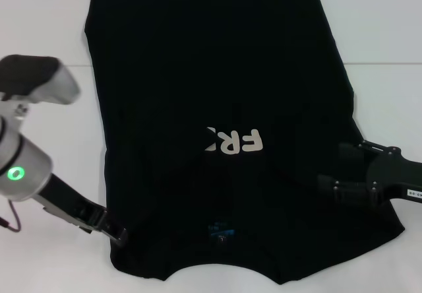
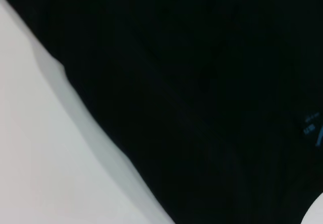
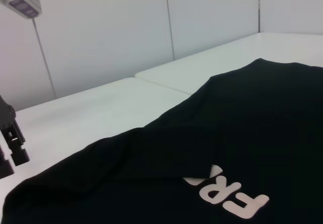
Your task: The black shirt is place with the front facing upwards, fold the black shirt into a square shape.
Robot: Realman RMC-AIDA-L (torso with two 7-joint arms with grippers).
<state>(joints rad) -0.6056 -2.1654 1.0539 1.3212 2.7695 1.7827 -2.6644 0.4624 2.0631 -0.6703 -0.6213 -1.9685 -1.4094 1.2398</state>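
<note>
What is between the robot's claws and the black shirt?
Nothing visible. The left claw sits at the near left edge of the big black cloth T-shirt with cream lettering, and the right claw lies over its right side. Only the white table surrounds the shirt.

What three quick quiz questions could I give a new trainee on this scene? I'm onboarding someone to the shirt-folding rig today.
1. True or false: the black shirt already has its sleeves folded inward over the body.
2. Which letters of the cream chest lettering show in the head view? A) FREE! B) FR C) none
3. Fill in: the left gripper sits at the shirt's near ___ edge, while the right gripper is over the cloth on the opposite side.

Key: 1 false; 2 B; 3 left
</note>
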